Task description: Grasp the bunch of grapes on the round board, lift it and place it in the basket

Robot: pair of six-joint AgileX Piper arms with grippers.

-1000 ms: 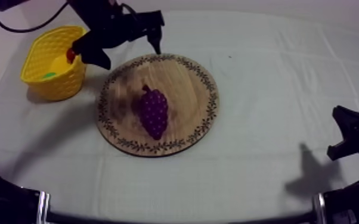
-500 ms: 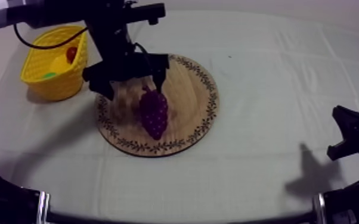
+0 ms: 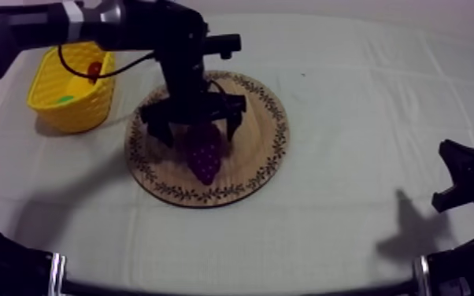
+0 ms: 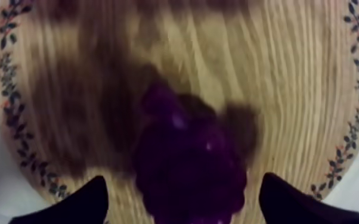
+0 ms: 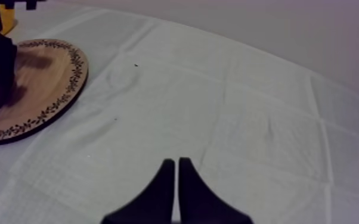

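Observation:
The purple bunch of grapes [image 3: 205,158] lies on the round wooden board [image 3: 261,135], near its middle. My left gripper [image 3: 195,129] hangs open just above the bunch's stem end, one finger on each side. The left wrist view looks straight down on the grapes [image 4: 188,170], and the black fingertips [image 4: 80,205] stand wide apart on either side of them over the board [image 4: 289,89]. The yellow basket [image 3: 51,98] stands at the far left. My right gripper [image 5: 176,162] is shut on nothing, low at the right [image 3: 461,179].
A small red fruit [image 3: 93,71] and something yellow and green lie in the basket. In the right wrist view the board [image 5: 45,77] lies to the left, with bare cloth between it and my right gripper.
My left gripper has come down almost straight over the board, and now hangs above the grapes. The right arm has not moved.

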